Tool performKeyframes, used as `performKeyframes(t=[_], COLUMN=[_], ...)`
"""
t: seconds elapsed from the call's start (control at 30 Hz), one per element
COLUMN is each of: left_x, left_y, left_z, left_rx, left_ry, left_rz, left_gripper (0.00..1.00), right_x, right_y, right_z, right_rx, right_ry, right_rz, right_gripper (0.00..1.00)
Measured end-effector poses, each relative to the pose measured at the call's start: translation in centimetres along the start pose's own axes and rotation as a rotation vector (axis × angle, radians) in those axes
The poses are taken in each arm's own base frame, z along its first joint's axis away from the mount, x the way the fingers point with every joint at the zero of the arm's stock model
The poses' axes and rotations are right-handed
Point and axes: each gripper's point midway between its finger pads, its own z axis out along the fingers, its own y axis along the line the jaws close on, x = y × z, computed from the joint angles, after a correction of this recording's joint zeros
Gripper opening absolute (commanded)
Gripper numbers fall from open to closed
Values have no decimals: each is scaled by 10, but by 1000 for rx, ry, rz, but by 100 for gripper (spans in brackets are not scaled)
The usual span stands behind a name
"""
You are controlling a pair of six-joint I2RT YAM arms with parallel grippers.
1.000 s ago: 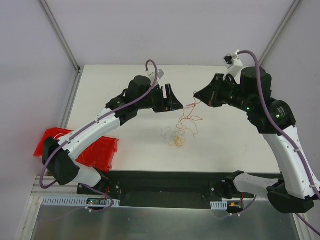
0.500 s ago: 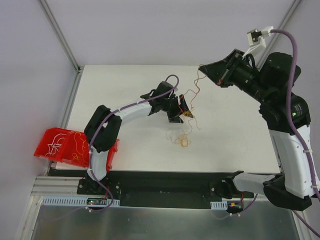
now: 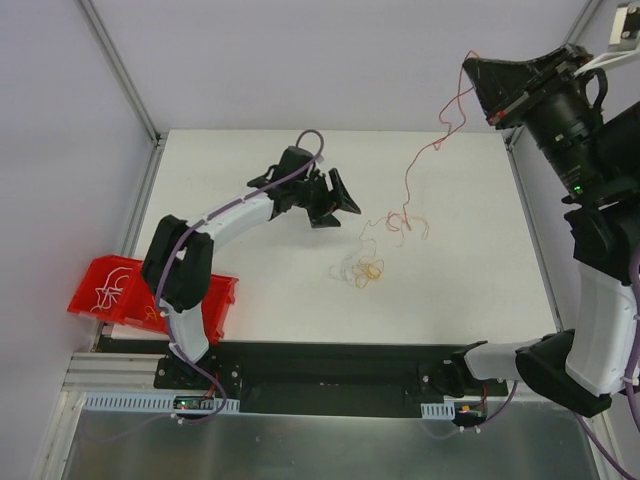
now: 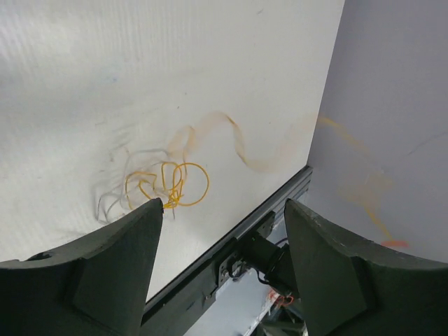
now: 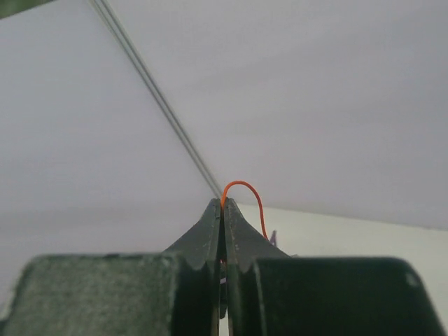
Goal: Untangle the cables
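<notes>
The cables lie mid-table. An orange-yellow strand [image 3: 371, 270] and whitish strands [image 3: 345, 270] form a small curled tangle. A red strand [image 3: 409, 178] rises from a curl [image 3: 405, 222] beside the tangle up to my right gripper [image 3: 472, 70], which is high at the top right and shut on its end. In the right wrist view the red strand [image 5: 249, 190] loops out of the shut gripper [image 5: 223, 204]. My left gripper [image 3: 340, 212] is open and empty, hovering left of the tangle. In its wrist view [image 4: 224, 206] the yellow strand [image 4: 189, 183] and whitish strands [image 4: 112, 203] lie beyond the left finger.
A red bin [image 3: 108, 268] holding a few wire strands sits off the table's near left corner. A black rail [image 3: 330, 360] runs along the near edge. Grey walls enclose the table on three sides.
My right gripper rose up and to the right, drawing the red strand out of the tangle. My left gripper reached into the tangle half a second ago and has drawn back left, open.
</notes>
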Motion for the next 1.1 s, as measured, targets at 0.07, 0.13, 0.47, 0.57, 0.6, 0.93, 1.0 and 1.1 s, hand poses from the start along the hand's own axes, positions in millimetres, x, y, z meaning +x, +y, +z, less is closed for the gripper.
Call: performKeyframes(t=[0.07,0.13,0.47,0.57,0.6,0.93,1.0,1.1], left_x=[-15,-31,1,9,9,11,17,27], left_y=[-1,-8,-100,-122,-128,-79,-62,-25], left_z=[-21,-42,-100,-130,-145,-275,-279,-277], left_rx=[10,34,259,311,326,177,117,-3], left_ry=[-45,-96,-98,-143,-174,-593,-603,-594], left_rz=[4,40,335,407,426,461,451,414], left_gripper=[82,84,88,88,88,89,89,89], right_x=[-17,-25,-10,18,31,200,224,264], right_y=[2,2,-5,-6,-6,2,6,10], right_z=[1,2,10,11,12,12,9,5], right_rx=[2,5,8,-19,-34,-123,-139,-160], right_ry=[-53,-82,-45,33,65,503,558,637], right_rz=[-39,-65,-86,-47,-26,162,183,224], right_gripper=[0,1,1,1,1,1,0,1])
